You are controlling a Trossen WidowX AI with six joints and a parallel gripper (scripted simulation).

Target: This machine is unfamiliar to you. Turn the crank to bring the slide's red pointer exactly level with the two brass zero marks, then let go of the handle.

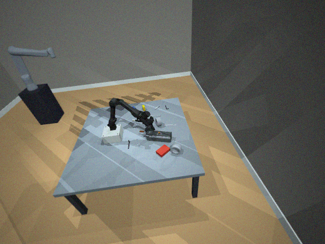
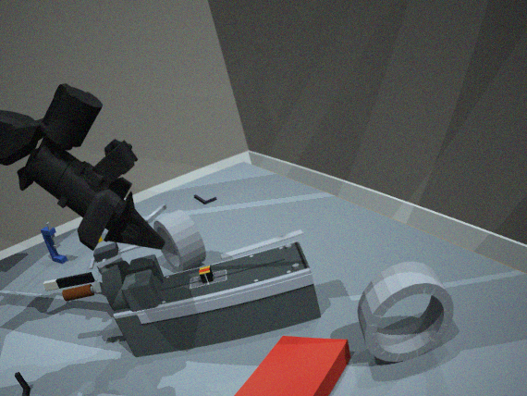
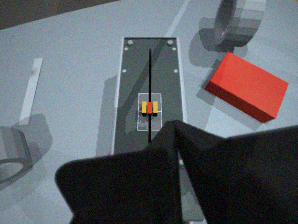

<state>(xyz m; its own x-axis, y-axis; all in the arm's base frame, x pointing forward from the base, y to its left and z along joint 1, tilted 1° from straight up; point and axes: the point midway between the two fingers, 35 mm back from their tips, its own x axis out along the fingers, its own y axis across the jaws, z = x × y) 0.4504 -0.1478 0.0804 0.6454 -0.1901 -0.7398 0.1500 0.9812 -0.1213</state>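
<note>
The dark grey machine [image 1: 163, 139] [image 2: 231, 315] [image 3: 132, 65] has a slot along its top. Its slide's red pointer [image 2: 204, 270] [image 3: 149, 107] sits between two brass marks and looks level with them in the wrist view; a very small offset cannot be ruled out. The orange-brown crank handle [image 1: 141, 131] [image 2: 77, 292] sticks out at the machine's near-arm end, and nothing touches it. My gripper [image 2: 162, 245] [image 3: 172, 126] is shut and empty, fingertips together above the machine's top, between the end blocks and the pointer. The crank's arm is mostly hidden.
A red block [image 1: 163, 150] [image 2: 298, 365] [image 3: 252, 87] and a grey ring [image 1: 175, 149] [image 2: 407, 315] lie beside the machine. Another grey ring [image 1: 158, 122] [image 2: 189, 241] stands on its other side. A blue item [image 2: 52, 247] and a black bent key [image 2: 204, 200] lie farther off.
</note>
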